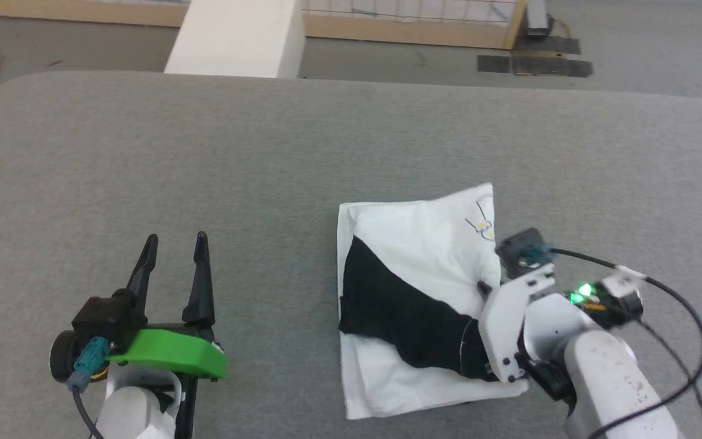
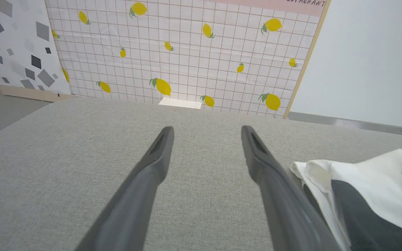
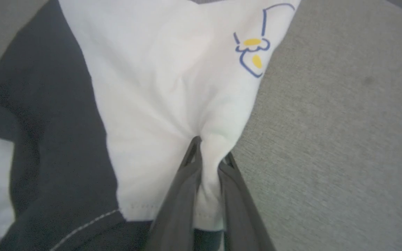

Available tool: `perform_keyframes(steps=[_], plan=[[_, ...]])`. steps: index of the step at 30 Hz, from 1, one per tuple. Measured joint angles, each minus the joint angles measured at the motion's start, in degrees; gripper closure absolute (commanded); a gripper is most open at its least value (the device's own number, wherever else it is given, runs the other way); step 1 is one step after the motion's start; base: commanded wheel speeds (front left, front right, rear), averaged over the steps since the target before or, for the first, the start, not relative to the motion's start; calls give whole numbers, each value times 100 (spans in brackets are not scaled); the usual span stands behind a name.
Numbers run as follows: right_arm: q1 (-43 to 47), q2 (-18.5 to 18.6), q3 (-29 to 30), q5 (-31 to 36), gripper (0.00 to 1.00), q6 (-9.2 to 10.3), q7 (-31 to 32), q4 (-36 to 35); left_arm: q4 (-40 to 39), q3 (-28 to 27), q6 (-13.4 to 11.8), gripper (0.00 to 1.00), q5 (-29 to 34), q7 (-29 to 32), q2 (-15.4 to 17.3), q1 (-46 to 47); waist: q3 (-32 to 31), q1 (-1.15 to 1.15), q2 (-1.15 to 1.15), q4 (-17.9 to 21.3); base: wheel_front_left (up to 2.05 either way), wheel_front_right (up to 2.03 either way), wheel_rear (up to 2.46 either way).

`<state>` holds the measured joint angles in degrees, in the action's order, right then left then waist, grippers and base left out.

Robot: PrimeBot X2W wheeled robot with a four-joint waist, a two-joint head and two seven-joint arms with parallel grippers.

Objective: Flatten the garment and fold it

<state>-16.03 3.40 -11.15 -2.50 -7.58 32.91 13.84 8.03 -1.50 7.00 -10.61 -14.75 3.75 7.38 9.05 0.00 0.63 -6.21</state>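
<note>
The garment (image 1: 424,244), soft white cloth crossed by a black sleeve, lies folded roughly square on the grey woven bench (image 1: 235,158). The right tool (image 3: 209,148) is clamped on a puckered pinch of its white edge. The left tool (image 1: 175,244), spread apart, is well to the left of it.

Head view steeply down on surface (image 1: 265,152); wrist views low — garment (image 1: 424,244) common to all, right seemingly nearest.

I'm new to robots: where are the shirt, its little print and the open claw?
Shirt (image 1: 424,244), head view, white body.
Print (image 3: 252,42), right wrist view, yellow patch.
Left claw (image 1: 176,236), head view, between fingertips.
</note>
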Motion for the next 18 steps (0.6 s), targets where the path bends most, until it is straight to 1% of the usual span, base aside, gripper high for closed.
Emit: perform_keyframes(steps=[2,4,7,10,13,18], plan=[[-153,257,-336,376,100,-3,221,-188,-65,-30,0,0,60,0,2,-42,5,0,0,149,0,0,0],[-318,677,-632,476,100,-2,425,-303,-123,-45,-1,0,84,-2,8,-52,22,0,0,334,0,0,0],[-551,1341,-827,544,100,-2,564,-348,-207,-42,0,0,104,-3,10,-32,70,0,0,623,0,0,0],[-818,1809,-860,579,100,-2,564,-320,-293,-16,0,0,105,-4,24,8,146,0,0,924,0,0,0],[-1129,2056,-757,665,100,-2,389,-160,-366,44,1,0,159,-3,102,133,257,0,0,1232,0,0,0],[-1543,2148,-374,895,100,-2,-13,311,-521,133,1,0,214,11,311,375,515,0,0,1713,0,0,0]])
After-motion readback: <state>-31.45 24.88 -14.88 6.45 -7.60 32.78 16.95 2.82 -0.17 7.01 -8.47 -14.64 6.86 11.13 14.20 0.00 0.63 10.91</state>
